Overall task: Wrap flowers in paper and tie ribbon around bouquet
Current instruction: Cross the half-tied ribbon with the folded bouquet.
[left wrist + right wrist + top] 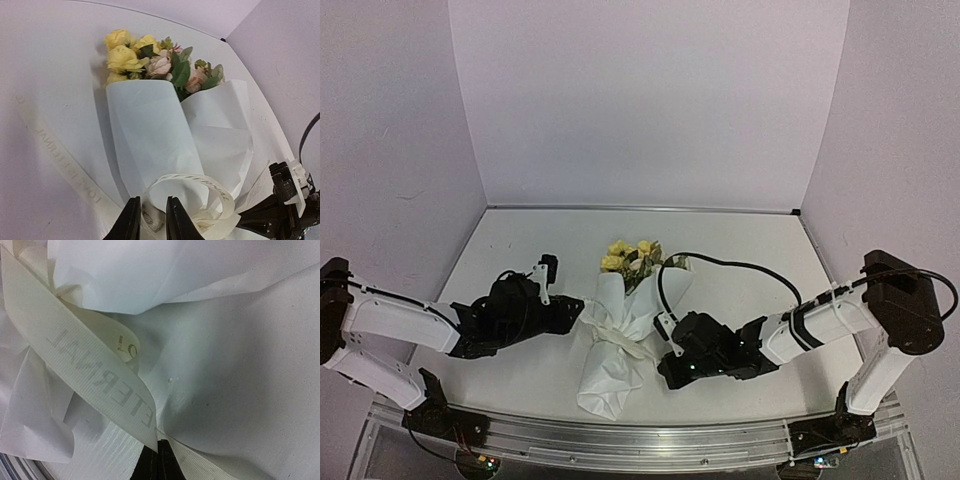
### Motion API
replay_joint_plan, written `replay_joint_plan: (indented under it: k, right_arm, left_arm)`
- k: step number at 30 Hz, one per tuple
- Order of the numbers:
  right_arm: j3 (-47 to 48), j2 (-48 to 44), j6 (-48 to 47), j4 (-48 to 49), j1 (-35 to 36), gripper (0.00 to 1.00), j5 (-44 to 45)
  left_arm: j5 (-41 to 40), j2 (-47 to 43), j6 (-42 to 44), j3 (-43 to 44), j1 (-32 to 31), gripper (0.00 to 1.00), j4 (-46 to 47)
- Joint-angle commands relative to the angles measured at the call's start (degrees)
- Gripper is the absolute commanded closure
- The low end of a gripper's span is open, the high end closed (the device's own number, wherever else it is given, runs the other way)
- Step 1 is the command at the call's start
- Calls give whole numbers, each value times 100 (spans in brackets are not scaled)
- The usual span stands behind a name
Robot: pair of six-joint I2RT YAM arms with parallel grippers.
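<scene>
The bouquet (615, 340) lies on the table between my arms, a white paper (150, 130) cone with yellow and cream flowers (145, 57) at its far, wide end. The lettered ribbon (200, 179) loops around the cone's narrow part, and one tail (65, 160) trails over the table to the left. My left gripper (152, 201) is at the loop with its jaws a little apart and a bit of ribbon lying loose in the gap. My right gripper (159, 446) is shut on a ribbon (95, 375) end close against the paper (225, 365), on the cone's right side (667, 366).
The right arm's black cable (665, 285) arcs over the table just right of the flowers (630, 258). A metal rail (640, 440) runs along the near table edge. Pale walls close in the back and both sides. The right gripper's body (280, 200) shows in the left wrist view.
</scene>
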Motion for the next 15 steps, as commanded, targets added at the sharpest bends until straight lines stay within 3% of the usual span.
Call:
replay_joint_plan:
  k: [1,8,11,15]
  right_arm:
    - [155,-143,-243,-372,-8,100,92]
    - [558,-404,-678,-1231,30,100,-170]
    - [622,-557,-804,-1467,58,100,-148]
    - [665,-655,-843,-1600,66,100,-147]
  left_arm:
    - [-674,-214,-833,-156,12,78,56]
    - [-607,-226,-877,-123,10,76,-120]
    - [-241,-584,0,-90,10,72,52]
    - [1113,-812,1550,509,10,67,-277]
